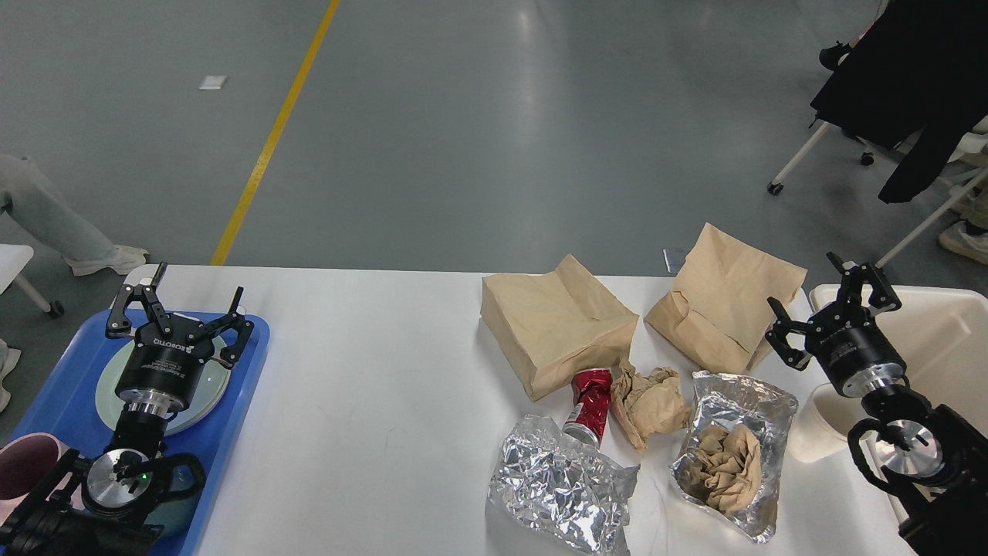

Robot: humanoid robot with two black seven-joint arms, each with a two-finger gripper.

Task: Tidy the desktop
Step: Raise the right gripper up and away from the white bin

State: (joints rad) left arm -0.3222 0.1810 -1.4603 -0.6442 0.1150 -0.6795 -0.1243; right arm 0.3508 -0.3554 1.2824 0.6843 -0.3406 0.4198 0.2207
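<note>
The left hand (179,310) hovers, fingers spread and empty, above a plate (220,369) on the blue tray (239,401); its body reads "ROBOTIQ". The white surface (370,401) carries the litter at its right half: paper bags (556,320), crushed red can (590,401), foil (559,486). Nearer this, the right hand (827,313) hangs spread and empty beside the farther bag.

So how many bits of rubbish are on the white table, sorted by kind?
Paper bags: 2
Foil pieces: 2
Crumpled paper: 2
Red can: 1
Paper cup: 1
Total: 8
</note>
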